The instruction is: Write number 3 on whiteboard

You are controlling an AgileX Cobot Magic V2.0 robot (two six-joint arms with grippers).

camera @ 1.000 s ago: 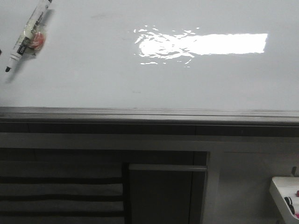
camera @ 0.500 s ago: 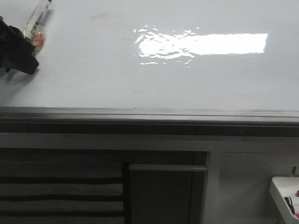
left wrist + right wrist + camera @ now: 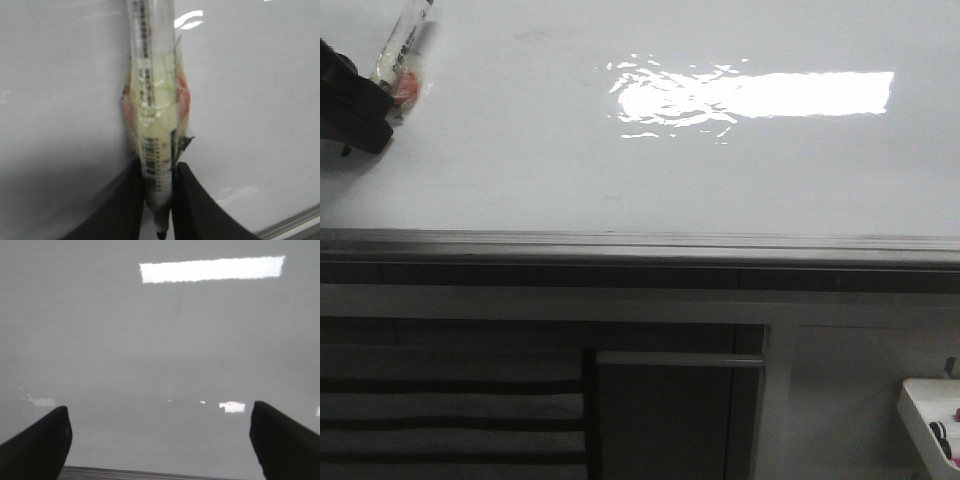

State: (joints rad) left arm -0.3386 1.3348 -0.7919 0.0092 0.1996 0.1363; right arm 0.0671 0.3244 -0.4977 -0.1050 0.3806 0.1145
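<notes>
The whiteboard [image 3: 620, 170] is a large glossy white board and fills the upper half of the front view. No drawn number 3 shows on it. A marker [image 3: 402, 45] wrapped in clear and orange tape lies at the board's far left. My left gripper [image 3: 365, 110] covers the marker's lower end. In the left wrist view the gripper [image 3: 159, 180] is shut on the marker [image 3: 152, 100], a black finger touching each side and the black tip showing below. My right gripper [image 3: 160, 440] is open and empty over bare board, and is out of the front view.
A bright rectangular light reflection [image 3: 760, 95] lies on the board's middle right. The grey metal edge rail [image 3: 640, 245] runs along the near side. Below it are a dark cabinet front [image 3: 670, 420] and a small white tray [image 3: 930, 415] at the lower right.
My left gripper came in from the left edge, covered the marker's lower end and now sits a little further left and up. The board is otherwise unchanged.
</notes>
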